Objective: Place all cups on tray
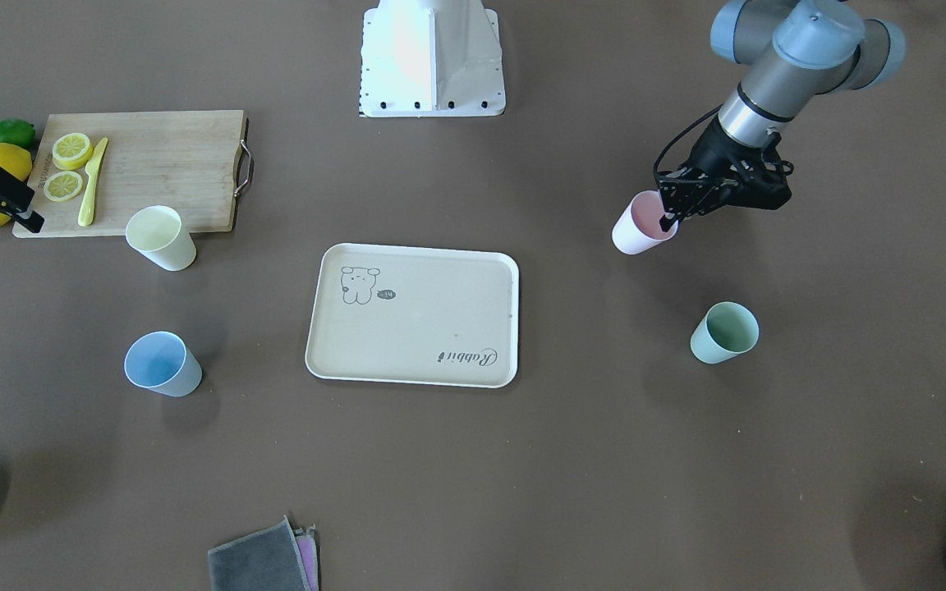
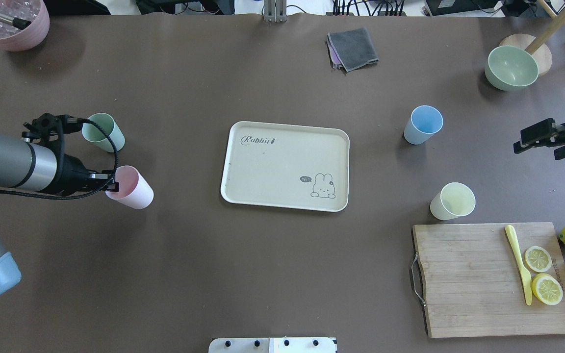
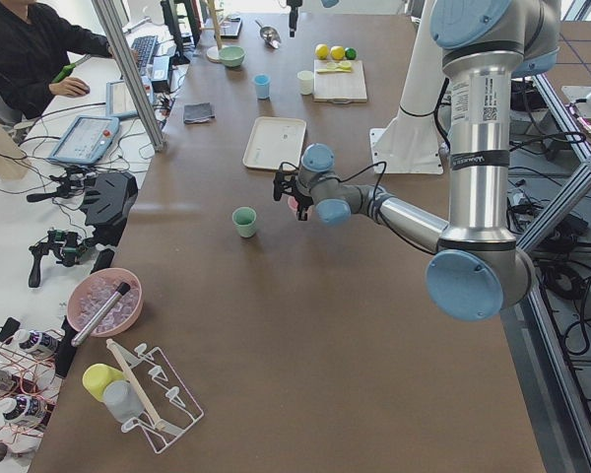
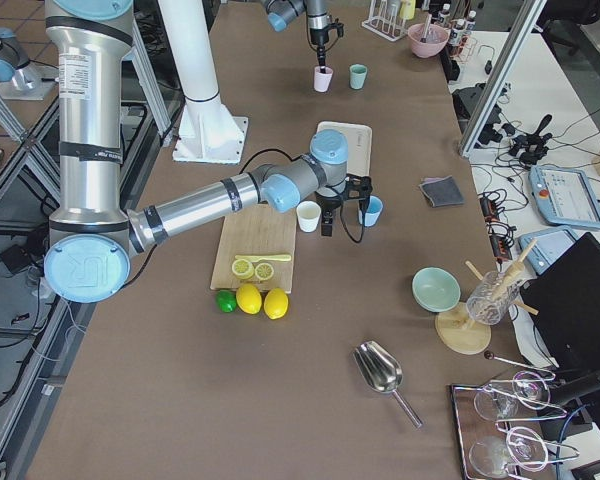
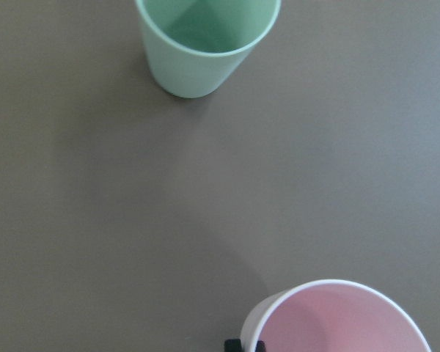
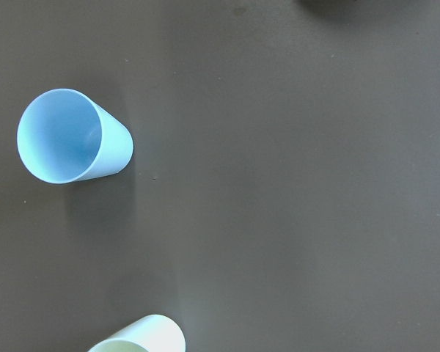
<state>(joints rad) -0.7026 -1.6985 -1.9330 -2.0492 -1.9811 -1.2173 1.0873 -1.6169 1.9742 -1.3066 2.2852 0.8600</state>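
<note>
Our left gripper is clamped narrowly on the pink cup at its rim, one finger inside. Our right gripper hangs with jaws apart, holding nothing, near the yellow cup. The blue cup and green cup stand on the table, well apart from the tray.

Matte brown table filling the frame, cluttered white bench at left edge, aluminium post upper left, tiled floor upper right
</note>
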